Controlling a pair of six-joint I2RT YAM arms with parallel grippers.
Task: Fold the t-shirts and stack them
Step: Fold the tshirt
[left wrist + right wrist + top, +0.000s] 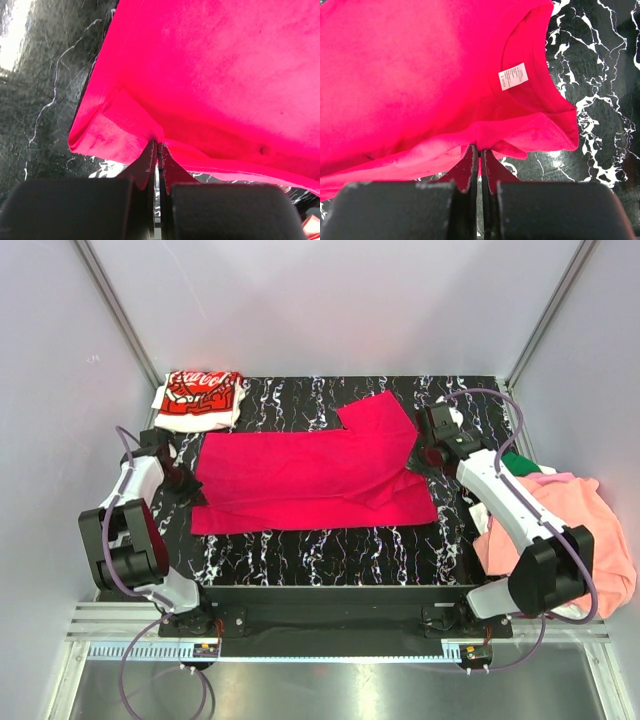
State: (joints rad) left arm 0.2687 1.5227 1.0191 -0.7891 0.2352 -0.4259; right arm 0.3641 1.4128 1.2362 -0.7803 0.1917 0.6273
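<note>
Roughly early stage. White logo tee [200, 398] folded, parked upper left of bench [330, 560]. Crimson tee [310, 475] centre frame, partly folded, left tool [157, 146] and right tool [479, 149] each clamping its edge. Heap of tees [570, 530] at right edge left to fold.

Left gripper [157, 146] low, jaws pinched on crimson-pink t-shirt [310, 475] edge. Right gripper [480, 148] higher, jaws likewise pinched. Left arm [130, 490], right arm [505, 495] reach forward, elbows bent.

crimson tee [210, 75] spilling off the left wrist view's edges, neck label [513, 76] print coming out too tiny to read, green tee [520, 463] mostly hiding under the salmon tee [590, 530]
</note>
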